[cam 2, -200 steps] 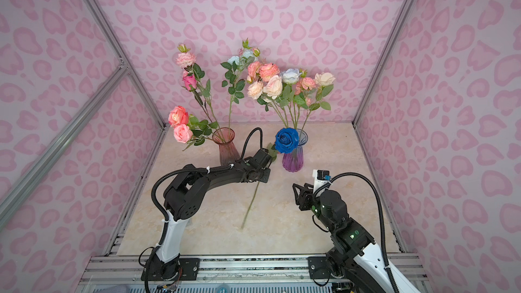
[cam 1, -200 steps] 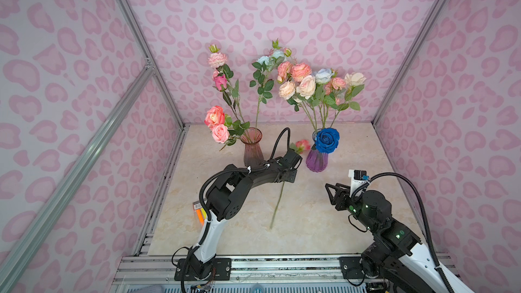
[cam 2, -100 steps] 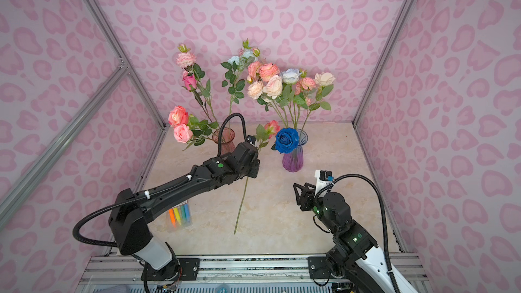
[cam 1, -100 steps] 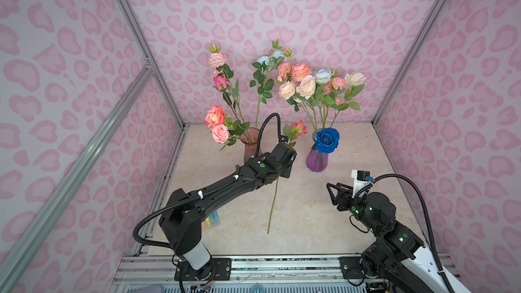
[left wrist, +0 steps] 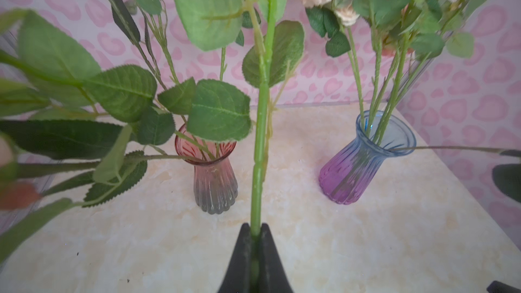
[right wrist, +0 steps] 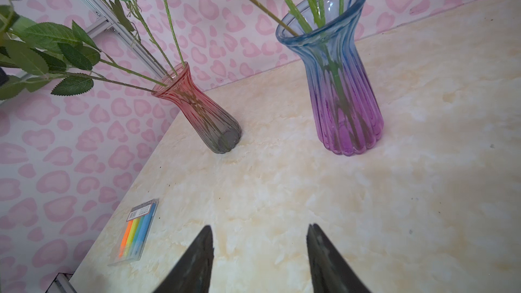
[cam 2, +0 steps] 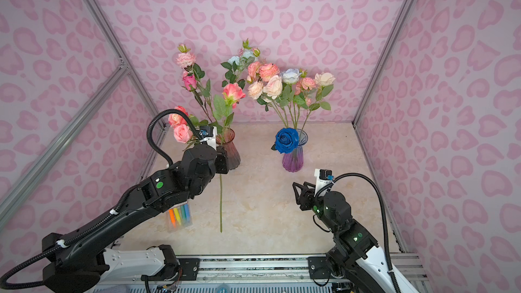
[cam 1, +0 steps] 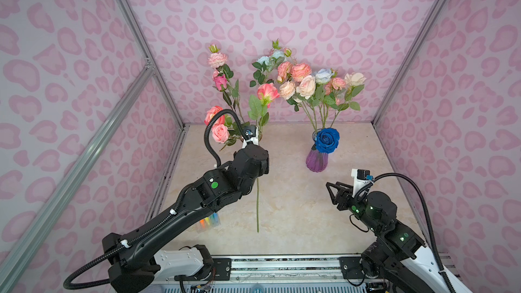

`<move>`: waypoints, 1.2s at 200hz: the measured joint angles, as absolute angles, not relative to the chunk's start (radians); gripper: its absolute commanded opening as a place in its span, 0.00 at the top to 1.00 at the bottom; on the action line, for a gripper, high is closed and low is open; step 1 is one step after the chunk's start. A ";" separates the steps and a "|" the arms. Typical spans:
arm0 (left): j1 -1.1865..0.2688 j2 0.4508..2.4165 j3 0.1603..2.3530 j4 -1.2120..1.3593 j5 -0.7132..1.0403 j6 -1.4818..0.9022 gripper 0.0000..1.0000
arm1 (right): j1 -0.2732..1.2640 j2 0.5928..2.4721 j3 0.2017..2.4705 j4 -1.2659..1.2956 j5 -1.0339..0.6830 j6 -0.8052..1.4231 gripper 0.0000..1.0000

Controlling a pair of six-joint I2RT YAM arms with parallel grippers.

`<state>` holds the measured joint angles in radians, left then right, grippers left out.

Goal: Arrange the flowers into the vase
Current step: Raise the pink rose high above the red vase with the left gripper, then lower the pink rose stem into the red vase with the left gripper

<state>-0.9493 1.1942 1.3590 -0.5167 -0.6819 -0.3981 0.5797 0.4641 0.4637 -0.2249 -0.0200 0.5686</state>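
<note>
left wrist: stem (left wrist: 260,136) within left hand (left wrist: 255,229)

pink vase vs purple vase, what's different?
Colour: the pink vase fades from pink rim to grey base; the purple vase fades from blue rim to purple base. Stems: the pink vase's splay wide; the purple vase's stand bunched, with a deep blue rose at its rim. Both are ribbed glass, flared, upright.

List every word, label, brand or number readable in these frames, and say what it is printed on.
No text can be read anywhere.
The marker pack has a printed label strip at one end: too small and blurred to read.
Nothing else shows lettering.
</note>
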 measured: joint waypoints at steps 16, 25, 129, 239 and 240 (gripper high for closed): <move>-0.950 1.193 1.366 -0.434 -0.680 -0.327 0.97 | 0.580 0.469 0.468 -0.225 -0.020 0.568 0.46; -0.945 1.208 1.384 -0.382 -0.676 -0.277 0.97 | 0.580 0.473 0.469 -0.221 -0.020 0.568 0.46; -0.764 1.680 1.735 0.383 -0.538 0.294 0.97 | 0.579 0.527 0.490 -0.154 -0.023 0.553 0.46; -0.564 1.808 1.726 0.595 -0.482 0.411 0.97 | 0.572 0.582 0.534 -0.157 -0.019 0.501 0.45; -0.563 1.808 1.723 0.595 -0.482 0.409 0.97 | 0.572 0.581 0.534 -0.157 -0.019 0.501 0.45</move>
